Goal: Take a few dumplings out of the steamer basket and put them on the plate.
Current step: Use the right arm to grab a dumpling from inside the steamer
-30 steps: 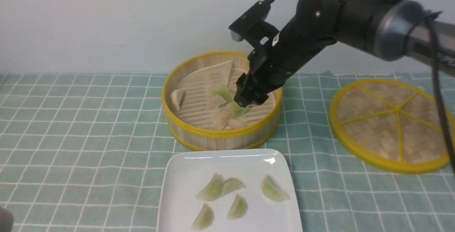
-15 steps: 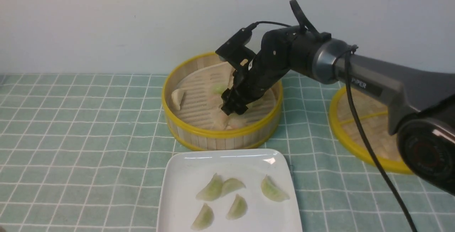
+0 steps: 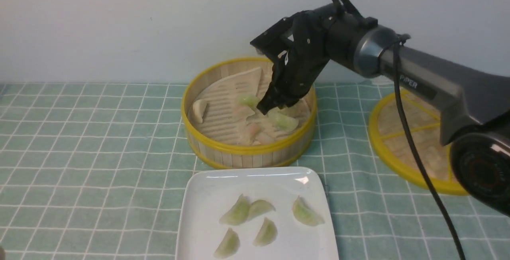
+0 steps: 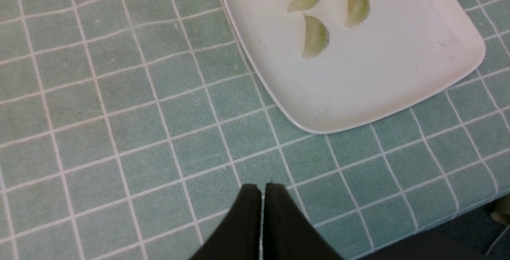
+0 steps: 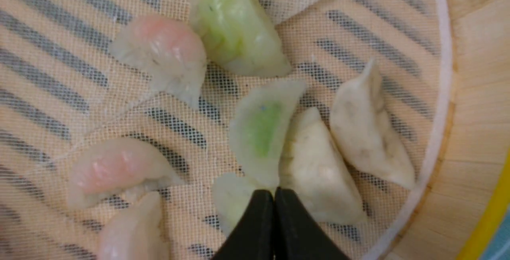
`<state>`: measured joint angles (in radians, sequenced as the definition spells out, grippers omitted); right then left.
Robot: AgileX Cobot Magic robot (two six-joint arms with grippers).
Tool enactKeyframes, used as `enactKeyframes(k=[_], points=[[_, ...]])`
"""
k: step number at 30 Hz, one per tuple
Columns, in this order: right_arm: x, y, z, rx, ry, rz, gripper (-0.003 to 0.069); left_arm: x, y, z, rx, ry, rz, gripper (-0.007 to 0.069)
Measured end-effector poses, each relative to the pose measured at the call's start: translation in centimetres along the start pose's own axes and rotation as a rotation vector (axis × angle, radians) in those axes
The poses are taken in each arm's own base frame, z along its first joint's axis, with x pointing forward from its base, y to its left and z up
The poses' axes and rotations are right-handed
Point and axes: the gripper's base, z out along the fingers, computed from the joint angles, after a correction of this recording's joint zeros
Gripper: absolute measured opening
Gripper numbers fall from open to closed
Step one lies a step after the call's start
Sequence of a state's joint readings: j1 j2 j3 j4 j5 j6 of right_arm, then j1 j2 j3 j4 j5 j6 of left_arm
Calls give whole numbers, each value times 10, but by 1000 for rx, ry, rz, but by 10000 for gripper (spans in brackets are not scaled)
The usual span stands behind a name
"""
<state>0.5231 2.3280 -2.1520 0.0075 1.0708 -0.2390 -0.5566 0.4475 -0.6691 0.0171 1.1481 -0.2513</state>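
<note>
The steamer basket point(image 3: 247, 150) stands at the back centre. It holds green dumplings point(image 3: 283, 121) among whitish and pinkish ones. My right gripper point(image 3: 265, 108) is inside the basket, low over its floor. In the right wrist view the gripper point(image 5: 274, 192) is shut with nothing between the jaws, and its tips sit at the edge of a green dumpling point(image 5: 261, 130). Another green dumpling point(image 5: 235, 28) lies farther off. The white plate point(image 3: 207, 196) in front holds several green dumplings point(image 3: 239, 212). My left gripper point(image 4: 262, 186) is shut and empty over the cloth beside the plate's point(image 4: 378, 72) corner.
The flat woven lid point(image 3: 422, 132) with yellow spokes lies to the right of the basket. Pinkish dumplings point(image 5: 163, 52) and whitish dumplings point(image 5: 314, 168) crowd the green ones. A folded mesh liner point(image 3: 239, 80) covers the basket floor. A green checked cloth covers the table.
My right gripper dipped lower and to the left in the basket, then rose and moved back a little. A green dumpling now lies uncovered to the right of its tips.
</note>
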Motion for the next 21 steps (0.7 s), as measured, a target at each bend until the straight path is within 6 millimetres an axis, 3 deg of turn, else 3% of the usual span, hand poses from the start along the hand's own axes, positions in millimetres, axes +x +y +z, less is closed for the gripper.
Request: enactKeyframes(k=[2,5,9,13,21], points=[[-7,0,-16,-16,-13,11,-12,0,1,0,-6,-2,-3,-6],[-8,3,-25,-55,-1,5,-13,0,1,0,-6,-2,-8,-6],[-4,7,-21,-98,45,-21,-5,0,1,0,-7,-2,-14,-6],[2,7,-7,-94,88,-44,61,0,1,0,-8,-2,-14,-6],[13,4,30,-50,142,-75,386,2,2,0,-17,23,-14,-6]])
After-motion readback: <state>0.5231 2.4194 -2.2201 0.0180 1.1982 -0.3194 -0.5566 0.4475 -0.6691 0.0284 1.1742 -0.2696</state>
